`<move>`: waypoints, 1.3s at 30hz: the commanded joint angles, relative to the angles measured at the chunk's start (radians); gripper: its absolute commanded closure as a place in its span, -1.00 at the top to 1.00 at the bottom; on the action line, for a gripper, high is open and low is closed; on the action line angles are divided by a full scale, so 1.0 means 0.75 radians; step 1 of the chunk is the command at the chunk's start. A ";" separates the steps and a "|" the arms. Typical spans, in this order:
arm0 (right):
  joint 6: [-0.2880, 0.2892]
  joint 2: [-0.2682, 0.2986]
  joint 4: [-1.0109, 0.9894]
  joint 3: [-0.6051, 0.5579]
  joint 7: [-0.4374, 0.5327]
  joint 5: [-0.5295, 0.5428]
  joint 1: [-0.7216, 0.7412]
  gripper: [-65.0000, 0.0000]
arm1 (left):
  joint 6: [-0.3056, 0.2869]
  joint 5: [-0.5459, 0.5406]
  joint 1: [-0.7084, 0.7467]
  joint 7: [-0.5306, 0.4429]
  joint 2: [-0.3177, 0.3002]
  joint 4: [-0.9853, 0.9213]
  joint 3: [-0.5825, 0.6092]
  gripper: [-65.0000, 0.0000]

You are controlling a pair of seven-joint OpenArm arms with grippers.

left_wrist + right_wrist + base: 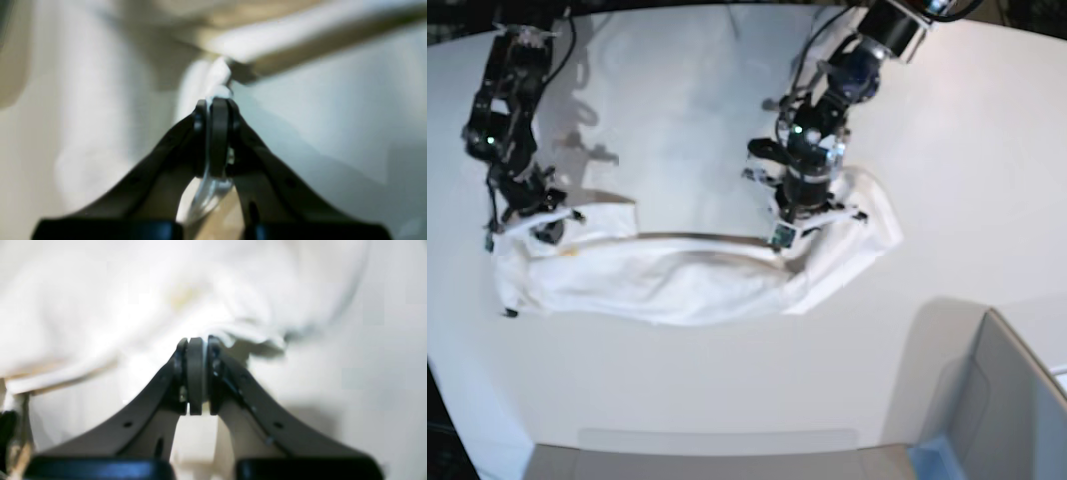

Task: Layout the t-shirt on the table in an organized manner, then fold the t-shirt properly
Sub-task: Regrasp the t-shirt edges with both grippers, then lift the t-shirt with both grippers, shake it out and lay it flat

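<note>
The white t-shirt (687, 275) lies bunched in a long band across the table (727, 390), its upper edge pulled taut between my two grippers. Only a small yellow bit of its print shows. My left gripper (785, 235), on the right in the base view, is shut on a fold of the t-shirt (218, 78); the cloth runs between its fingers (218, 133) in the left wrist view. My right gripper (527, 215) is shut on the shirt's edge at the left end. In the right wrist view the shirt (133, 300) fills the area above the closed gripper (196, 340).
A grey box (997, 400) stands at the near right corner of the table. The shirt's right end (867, 235) bulges out past my left gripper. The table's curved far edge (727, 8) runs along the top.
</note>
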 commanded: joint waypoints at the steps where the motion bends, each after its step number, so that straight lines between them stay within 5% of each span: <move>1: 0.001 0.016 0.059 -0.007 0.050 -0.032 0.007 -1.00 | 0.010 0.021 0.014 -0.049 0.006 0.110 -0.045 -1.00; 8: 0.003 0.023 0.276 -0.023 0.071 -0.097 0.050 -1.00 | 0.008 0.019 0.182 -0.140 0.002 0.488 -0.276 -1.00; 13: 0.003 0.094 0.366 0.030 0.087 -0.097 0.097 -1.00 | 0.008 0.019 0.296 -0.289 0.006 0.572 -0.386 -1.00; 19: 0.003 0.182 0.366 0.171 0.269 -0.089 0.140 -1.00 | 0.010 0.019 0.419 -0.763 0.018 0.574 -0.601 -1.00; 23: 0.003 0.239 0.366 0.169 0.310 -0.083 0.175 -1.00 | 0.010 0.017 0.429 -1.076 0.106 0.574 -0.771 -1.00; 27: 0.003 0.241 0.368 0.167 0.425 0.024 0.238 -1.00 | 0.010 0.017 0.425 -1.281 0.198 0.574 -0.879 -1.00; 31: 0.003 0.241 0.368 0.081 0.543 0.142 0.322 -1.00 | 0.010 0.017 0.425 -1.518 0.207 0.574 -0.896 -1.00; 39: -0.001 0.198 0.370 -0.050 0.844 0.140 0.436 -1.00 | 0.010 0.023 0.460 -2.024 0.372 0.578 -0.949 -1.00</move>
